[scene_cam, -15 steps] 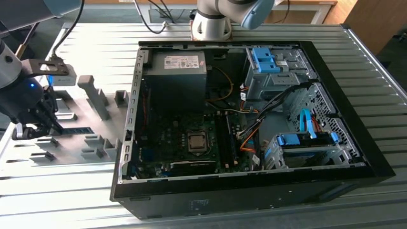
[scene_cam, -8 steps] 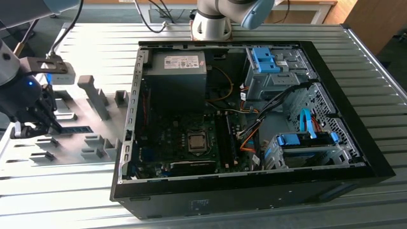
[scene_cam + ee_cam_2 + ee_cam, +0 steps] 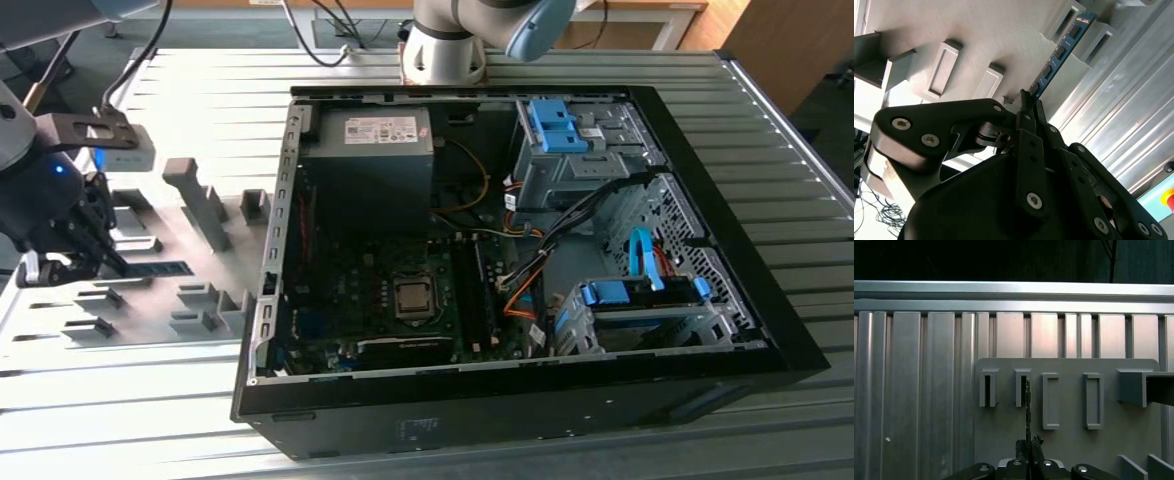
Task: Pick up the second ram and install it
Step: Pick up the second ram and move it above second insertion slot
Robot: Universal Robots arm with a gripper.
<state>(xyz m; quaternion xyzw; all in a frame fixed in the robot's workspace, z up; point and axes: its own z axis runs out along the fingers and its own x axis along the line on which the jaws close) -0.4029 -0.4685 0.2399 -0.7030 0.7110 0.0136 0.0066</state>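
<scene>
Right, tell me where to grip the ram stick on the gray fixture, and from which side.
Pinch the second ram across its two flat faces at one end, coming in from above. It stands on edge, thin, its far end in the air above the gray blocks. The gripper appears shut on that end.

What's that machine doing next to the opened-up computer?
A robot arm's tool is closed on one end of the second ram, a thin blue-green memory stick. The stick's far end is in the air above the slotted blocks of the gray fixture, beside the open computer case. It is not yet at the motherboard inside.
</scene>
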